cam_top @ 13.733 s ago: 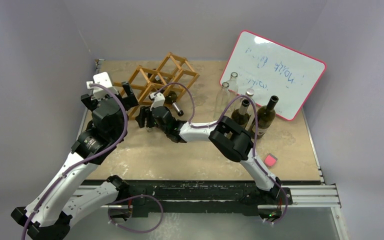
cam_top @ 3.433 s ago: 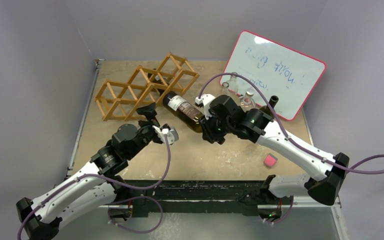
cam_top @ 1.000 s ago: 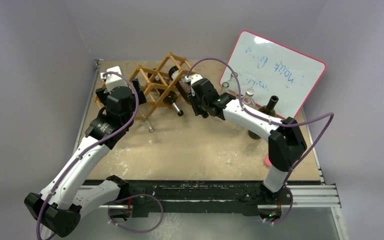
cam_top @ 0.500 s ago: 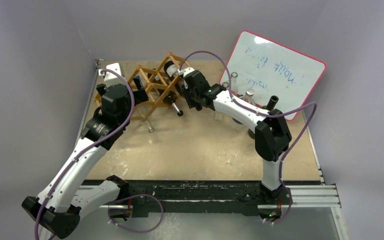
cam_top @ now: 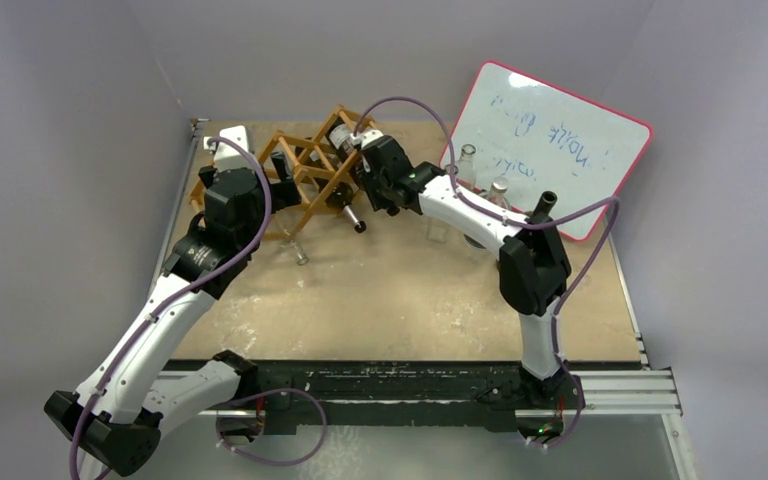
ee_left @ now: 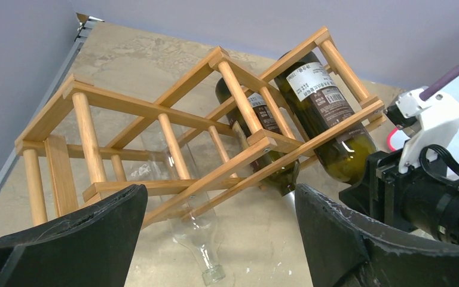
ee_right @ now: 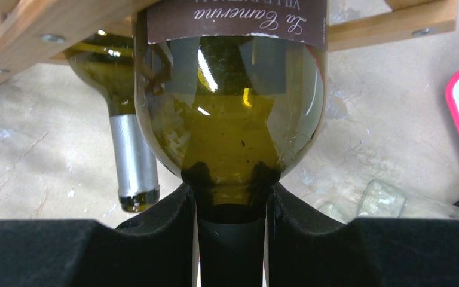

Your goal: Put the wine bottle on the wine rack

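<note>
The wine rack (cam_top: 305, 170) is a light wooden lattice at the back left of the table, and it is seen close up in the left wrist view (ee_left: 173, 125). The wine bottle (ee_right: 230, 113) is dark green with a white label. Its body lies in the rack's rightmost cell (ee_left: 320, 110), neck pointing out. My right gripper (ee_right: 233, 239) is shut on that neck and shows at the rack's right end (cam_top: 373, 183). My left gripper (ee_left: 215, 239) stands wide open in front of the rack's left half (cam_top: 272, 180), with nothing between its fingers.
Another dark bottle with a silver neck (ee_right: 130, 161) and a clear bottle (ee_left: 182, 197) lie in neighbouring cells. A pink-framed whiteboard (cam_top: 550, 150) leans at the back right. Clear bottles (cam_top: 468, 165) and a dark bottle (cam_top: 542, 208) stand in front of it.
My right gripper has moved up and to the left, sliding the wine bottle deeper into the rack's right cell. My left arm has shifted slightly toward the back.
</note>
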{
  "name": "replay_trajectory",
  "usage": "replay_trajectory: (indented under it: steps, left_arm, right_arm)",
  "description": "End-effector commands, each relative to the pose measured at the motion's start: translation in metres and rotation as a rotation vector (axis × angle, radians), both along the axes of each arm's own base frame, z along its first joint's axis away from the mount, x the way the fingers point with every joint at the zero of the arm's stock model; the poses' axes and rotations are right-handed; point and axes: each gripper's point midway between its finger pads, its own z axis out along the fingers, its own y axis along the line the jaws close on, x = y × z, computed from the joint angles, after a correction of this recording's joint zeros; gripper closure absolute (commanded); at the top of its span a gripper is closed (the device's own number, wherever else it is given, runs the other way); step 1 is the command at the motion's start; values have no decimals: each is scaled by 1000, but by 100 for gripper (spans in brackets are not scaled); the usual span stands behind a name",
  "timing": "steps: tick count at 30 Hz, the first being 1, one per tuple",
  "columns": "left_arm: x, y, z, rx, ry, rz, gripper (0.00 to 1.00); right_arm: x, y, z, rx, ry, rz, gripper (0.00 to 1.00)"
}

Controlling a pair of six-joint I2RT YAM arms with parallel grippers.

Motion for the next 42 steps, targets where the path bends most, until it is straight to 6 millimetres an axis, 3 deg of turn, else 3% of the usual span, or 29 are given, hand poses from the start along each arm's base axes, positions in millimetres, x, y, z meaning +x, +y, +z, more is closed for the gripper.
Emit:
replay_trajectory:
  steps: [1, 7, 13, 25, 32, 42]
  left_arm:
    - [1, -2, 21, -23, -54, -17, 8]
    - [1, -2, 21, -22, -52, -18, 8]
    - [1, -2, 20, -22, -54, -19, 8]
    - [1, -1, 16, -17, -49, -16, 8]
    - [0, -1, 18, -18, -53, -15, 8]
    - [-7, 5, 26, -23, -93, -12, 10]
  right_arm:
    - [37, 23, 68, 126, -215, -28, 76]
    - [44, 23, 65, 115, -233, -45, 69]
    - [49, 18, 64, 83, -256, -59, 53]
    - [50, 16, 72, 86, -281, -59, 48]
    - [37, 12, 104, 145, -290, -46, 39]
    - [-1, -13, 183, 318, -377, -66, 37]
